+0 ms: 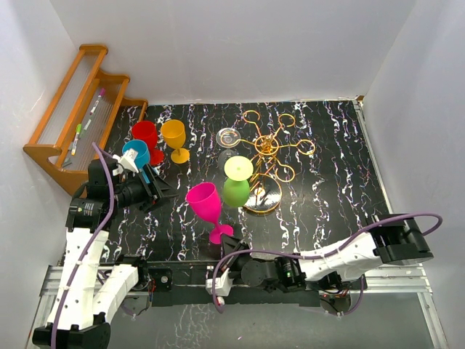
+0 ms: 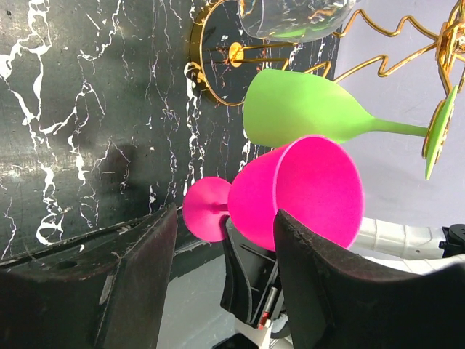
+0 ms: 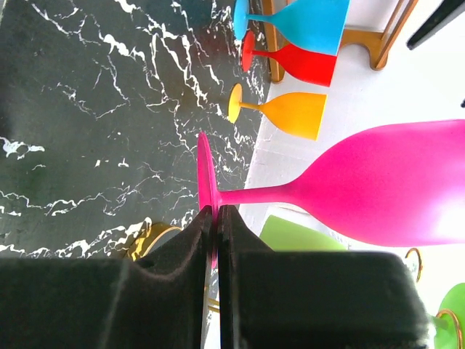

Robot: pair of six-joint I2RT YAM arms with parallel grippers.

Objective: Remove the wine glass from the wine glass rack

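Top view: the gold wine glass rack [image 1: 270, 145] stands mid-table on black marble [image 1: 320, 182]. A pink wine glass [image 1: 203, 201] is held tipped in the air off the rack, just in front of it, with the right gripper [image 1: 231, 246] at its foot. A green wine glass [image 1: 236, 193] and a clear one [image 1: 229, 137] hang from the rack. The left gripper [image 1: 158, 190] sits beside blue [image 1: 136, 153], red [image 1: 145, 133] and orange [image 1: 173, 134] glasses.

Left wrist: the left gripper [image 2: 225, 291] is partly open and holds nothing. The pink glass [image 2: 305, 189] is ahead of it, apart.

Right wrist: the right gripper [image 3: 216, 240] is pressed together, pinching the rim of the pink glass's [image 3: 392, 189] foot.
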